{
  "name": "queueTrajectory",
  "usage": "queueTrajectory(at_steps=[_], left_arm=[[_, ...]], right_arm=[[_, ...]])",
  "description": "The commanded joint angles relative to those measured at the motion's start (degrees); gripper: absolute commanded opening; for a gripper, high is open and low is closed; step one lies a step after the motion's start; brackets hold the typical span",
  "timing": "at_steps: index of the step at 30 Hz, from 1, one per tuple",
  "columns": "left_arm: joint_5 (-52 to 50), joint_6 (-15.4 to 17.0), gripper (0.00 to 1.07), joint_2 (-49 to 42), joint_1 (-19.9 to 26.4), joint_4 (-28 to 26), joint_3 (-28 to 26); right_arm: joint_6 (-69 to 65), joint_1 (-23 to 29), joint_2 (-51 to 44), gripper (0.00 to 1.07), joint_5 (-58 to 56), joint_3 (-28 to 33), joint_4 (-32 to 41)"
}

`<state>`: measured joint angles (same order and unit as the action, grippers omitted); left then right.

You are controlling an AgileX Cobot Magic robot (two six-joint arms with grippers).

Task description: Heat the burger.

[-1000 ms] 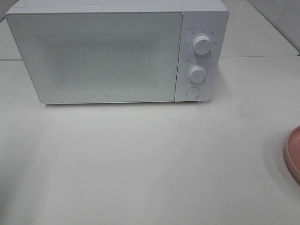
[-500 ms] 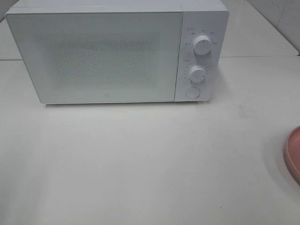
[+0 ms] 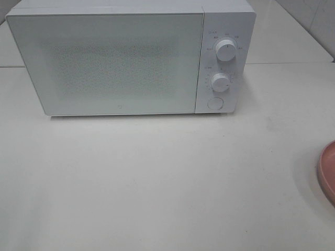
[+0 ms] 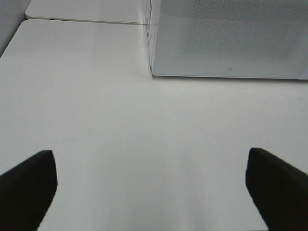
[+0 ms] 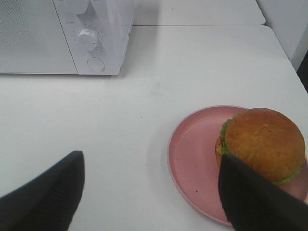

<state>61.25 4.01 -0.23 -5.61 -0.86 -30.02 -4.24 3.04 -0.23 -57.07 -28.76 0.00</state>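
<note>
left gripper [image 4: 151, 185] hangs above bare table [image 3: 167, 178] in front of the microwave [image 3: 131, 57], its two dark fingers [image 4: 26, 185] spread wide with nothing between them; right gripper [image 5: 149, 192] also stands spread and empty, one finger [image 5: 255, 197] crossing in front of the burger's near edge in the right wrist view, whether it touches the bun cannot be told. table is white and takes up most of the high view. microwave is white, sits at the back of the table, door shut, control panel on its right side. pink plate [image 5: 192, 154] lies on the table well apart from the microwave, off toward its panel side and nearer the front; only its rim [image 3: 327, 172] shows at the edge of the high view. burger [image 5: 262, 142] sits on that plate, off-centre toward the side away from the microwave, golden-brown bun on top, green lettuce peeking out beneath. two round knobs [image 3: 225, 50] on the microwave panel, one above the other, with a round button [image 3: 215, 103] below them.
</note>
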Motion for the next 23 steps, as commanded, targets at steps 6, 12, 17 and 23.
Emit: queueTrajectory(at_steps=[6, 12, 17, 23], left_arm=[[0.06, 0.29, 1.0, -1.32, 4.47, 0.11, 0.17], [0.06, 0.29, 1.0, -1.32, 4.47, 0.11, 0.17], [0.06, 0.29, 1.0, -1.32, 4.47, 0.11, 0.17], [0.06, 0.29, 1.0, -1.32, 4.47, 0.11, 0.17]], right_arm=[[0.92, -0.34, -1.55, 0.76, 0.11, 0.17, 0.0], [0.92, -0.34, -1.55, 0.76, 0.11, 0.17, 0.0], [0.92, -0.34, -1.55, 0.76, 0.11, 0.17, 0.0], [0.92, -0.34, -1.55, 0.76, 0.11, 0.17, 0.0]])
